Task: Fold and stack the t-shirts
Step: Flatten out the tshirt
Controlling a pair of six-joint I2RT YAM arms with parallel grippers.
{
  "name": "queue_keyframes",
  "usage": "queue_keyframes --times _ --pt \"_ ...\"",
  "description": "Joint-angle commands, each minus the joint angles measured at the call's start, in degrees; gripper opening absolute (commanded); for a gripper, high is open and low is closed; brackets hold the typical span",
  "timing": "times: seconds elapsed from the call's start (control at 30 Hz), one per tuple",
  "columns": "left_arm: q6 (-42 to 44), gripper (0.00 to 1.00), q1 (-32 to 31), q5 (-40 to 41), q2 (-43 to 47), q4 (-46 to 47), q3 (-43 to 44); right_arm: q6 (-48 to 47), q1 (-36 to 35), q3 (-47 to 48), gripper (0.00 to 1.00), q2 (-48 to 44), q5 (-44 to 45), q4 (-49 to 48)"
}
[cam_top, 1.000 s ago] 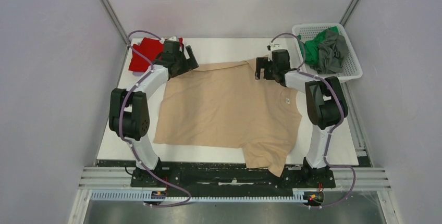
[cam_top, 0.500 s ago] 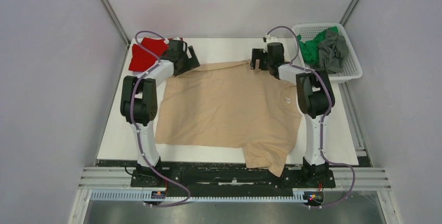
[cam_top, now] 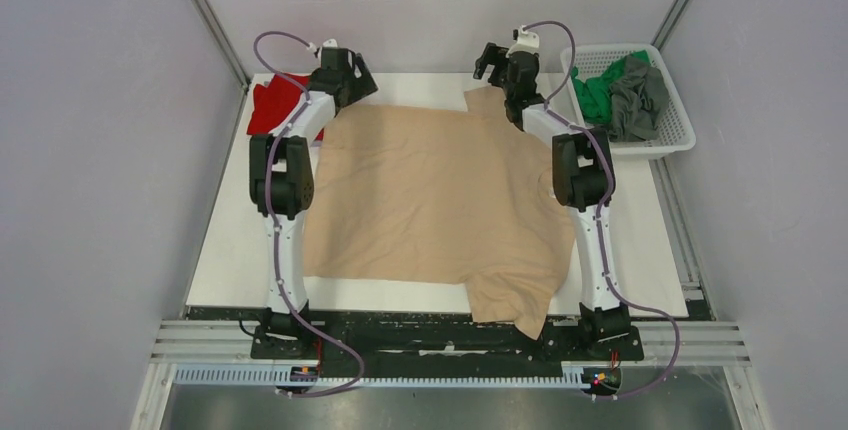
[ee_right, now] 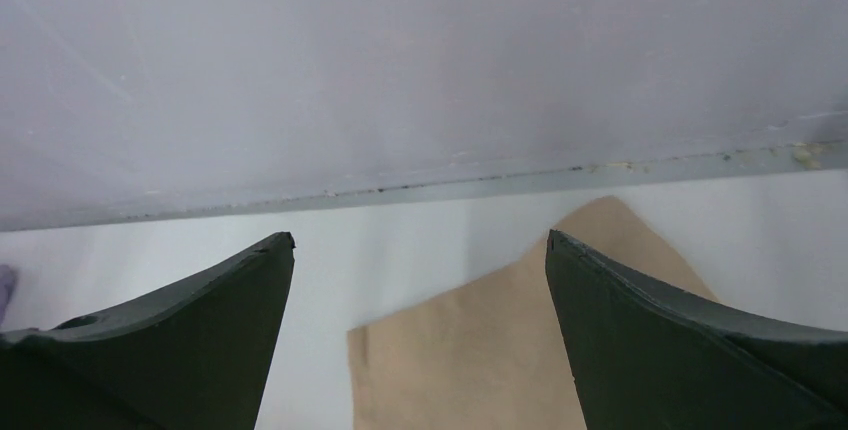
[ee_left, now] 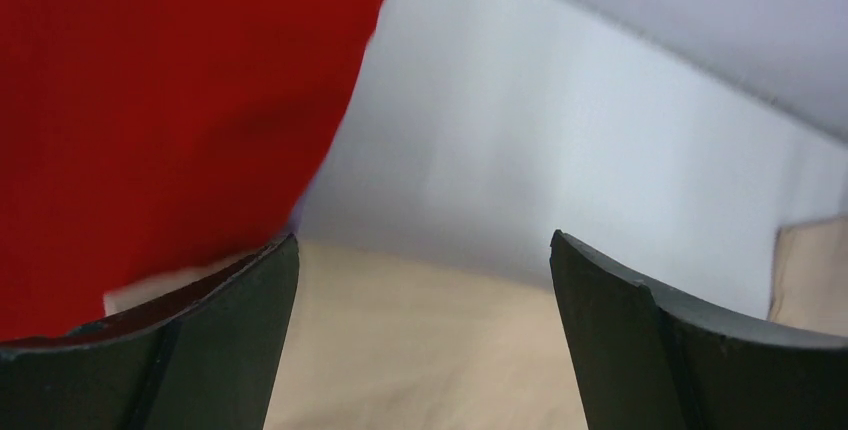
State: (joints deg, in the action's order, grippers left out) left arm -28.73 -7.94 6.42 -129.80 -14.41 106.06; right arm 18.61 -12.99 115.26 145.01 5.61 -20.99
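A large beige t-shirt (cam_top: pixel 440 190) lies spread flat over the white table, one sleeve hanging over the near edge. A red t-shirt (cam_top: pixel 272 105) lies folded at the far left; it also shows in the left wrist view (ee_left: pixel 160 110). My left gripper (cam_top: pixel 350 68) is open and empty above the beige shirt's far left corner (ee_left: pixel 420 350). My right gripper (cam_top: pixel 492 58) is open and empty above the shirt's far right sleeve (ee_right: pixel 480 350). Green (cam_top: pixel 598 92) and grey (cam_top: pixel 638 98) t-shirts lie in the basket.
A white mesh basket (cam_top: pixel 680 135) stands at the far right, on the table's corner. The back wall (ee_right: pixel 400 60) stands close in front of both grippers. Grey side walls close in the table on left and right.
Both arms have stretched toward the far edge, and the beige shirt's far edge has moved back and lies flatter. Both grippers now stand open above it.
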Motion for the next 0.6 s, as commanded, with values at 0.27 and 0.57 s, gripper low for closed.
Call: queue_keyframes --times 0.27,0.57 --pt "-3.48 1.0 1.49 -2.26 0.39 -9.42 14.88 -9.53 0.16 -25.65 0.98 -25.05 4.54 2.83" --pt "-2.56 1.0 -1.46 1.19 25.63 -10.63 -19.85 -10.54 -0.36 -49.9 0.98 -44.04 3.32 10.78"
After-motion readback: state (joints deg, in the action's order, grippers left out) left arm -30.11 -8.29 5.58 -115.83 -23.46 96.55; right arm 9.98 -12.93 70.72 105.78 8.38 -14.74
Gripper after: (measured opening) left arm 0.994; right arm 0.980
